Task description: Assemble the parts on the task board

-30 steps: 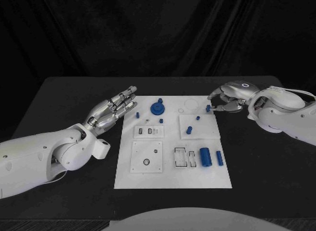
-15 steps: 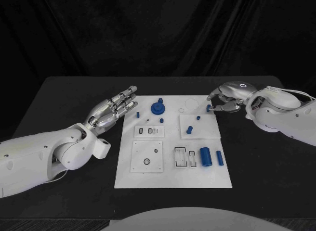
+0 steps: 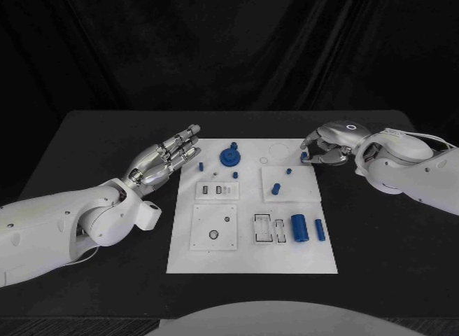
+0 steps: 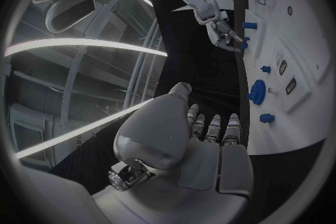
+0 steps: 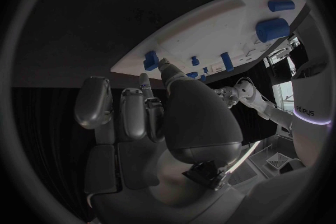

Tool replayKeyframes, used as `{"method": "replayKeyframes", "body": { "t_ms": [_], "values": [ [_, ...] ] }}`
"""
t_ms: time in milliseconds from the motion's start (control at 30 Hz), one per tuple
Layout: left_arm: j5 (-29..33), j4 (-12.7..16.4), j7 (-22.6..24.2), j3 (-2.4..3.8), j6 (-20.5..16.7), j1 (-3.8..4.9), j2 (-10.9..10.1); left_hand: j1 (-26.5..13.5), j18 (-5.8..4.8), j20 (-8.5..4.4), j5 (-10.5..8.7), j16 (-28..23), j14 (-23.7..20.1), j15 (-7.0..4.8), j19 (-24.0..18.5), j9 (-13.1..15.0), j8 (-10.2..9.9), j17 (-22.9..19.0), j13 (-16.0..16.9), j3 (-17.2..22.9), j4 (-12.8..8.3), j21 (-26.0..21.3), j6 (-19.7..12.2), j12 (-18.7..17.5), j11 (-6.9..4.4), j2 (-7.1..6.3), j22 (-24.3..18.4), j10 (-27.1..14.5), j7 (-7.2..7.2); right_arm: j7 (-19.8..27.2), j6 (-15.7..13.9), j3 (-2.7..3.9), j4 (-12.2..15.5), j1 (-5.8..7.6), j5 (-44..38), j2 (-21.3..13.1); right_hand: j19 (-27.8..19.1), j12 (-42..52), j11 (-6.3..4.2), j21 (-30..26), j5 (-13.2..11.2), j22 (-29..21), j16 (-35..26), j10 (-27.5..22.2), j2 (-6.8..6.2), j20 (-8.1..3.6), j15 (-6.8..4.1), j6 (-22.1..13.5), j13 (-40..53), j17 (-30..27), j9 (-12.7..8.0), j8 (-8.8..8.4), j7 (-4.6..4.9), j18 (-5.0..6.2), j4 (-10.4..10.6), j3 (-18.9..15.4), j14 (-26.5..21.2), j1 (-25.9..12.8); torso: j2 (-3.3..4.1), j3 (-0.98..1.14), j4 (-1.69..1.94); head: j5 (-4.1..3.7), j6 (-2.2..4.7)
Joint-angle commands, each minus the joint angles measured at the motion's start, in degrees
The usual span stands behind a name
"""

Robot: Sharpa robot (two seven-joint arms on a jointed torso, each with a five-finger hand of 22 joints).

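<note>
- The task board [image 3: 252, 262] lay on the black table [image 3: 88, 140], its long axis running away from the robot.
- The right hand [image 3: 329, 145] hovered at the board's far right edge, fingers curled, reaching for a small blue part [image 3: 304, 155]; the part's orientation could not be told.
- The left hand [image 3: 162, 157] hovered beside the board's left edge, fingers straight and apart, holding nothing.
- A blue cylinder [image 3: 299, 228] lay lengthwise along the board.
</note>
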Motion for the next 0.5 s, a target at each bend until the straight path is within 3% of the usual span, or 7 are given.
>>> {"method": "replayKeyframes", "body": {
  "t_ms": [33, 200, 500],
  "values": [
    [-0.2, 0.1, 2.0, 0.04, 1.0, -0.10, 0.1, 0.0, 0.31, 0.32, 0.37, -0.2, 0.0, 0.49, 0.1, 0.0, 0.1, -0.1, -0.1, 0.3, 0.0, -0.1, 0.0, -0.4, 0.45, 0.27, 0.0, 0.0, 0.25, -1.0, -0.3, 0.03, -0.5, -0.26, -0.3, 0.2, -0.1, -0.3, 0.25, -0.3, 0.0, 3.9, -0.1, 4.5, 0.02, 0.51, 0.49, 0.3, 12.8, 2.7, 0.1, 0.23, -0.01, 1.04, 0.1, -0.3, 3.6, 0.7, 0.00, -0.01, -0.01, 0.04, -0.04],
    [-0.2, 0.1, 2.0, 0.04, 1.2, -0.11, 0.1, 0.0, 0.31, 0.34, 0.37, -0.2, 0.0, 0.51, 0.1, 0.0, 0.1, -0.1, -0.1, 0.4, 0.0, -0.1, 0.0, -0.4, 0.47, 0.27, 0.0, 0.0, 0.26, -0.9, -0.1, 0.03, -1.1, -0.54, -0.3, 0.6, -0.1, -0.3, 0.25, -0.4, 0.0, 3.8, -0.2, 4.4, 0.03, 0.52, 0.49, 0.3, 12.8, 2.6, 0.1, 0.28, -0.01, 1.07, 0.1, -0.3, 3.6, 0.8, -0.02, 0.01, -0.04, 0.01, -0.11],
    [-0.2, 0.0, 1.9, 0.04, 1.3, -0.15, 0.2, 0.0, 0.31, 0.34, 0.37, -0.2, 0.0, 0.51, 0.1, 0.0, 0.1, -0.1, -0.1, 0.4, 0.0, -0.1, 0.0, -0.4, 0.47, 0.27, 0.0, 0.0, 0.26, -0.3, -0.5, 0.04, -1.7, -0.97, -0.3, 1.1, -0.1, -0.3, 0.21, -1.1, 4.6, 3.8, -0.3, 4.3, 0.50, 0.55, 0.48, 0.2, 12.6, 2.2, 3.4, 4.06, -0.09, 1.13, -0.7, -0.3, 3.6, 2.0, 0.00, 0.02, -0.06, 0.11, -0.25]
  ]
}}
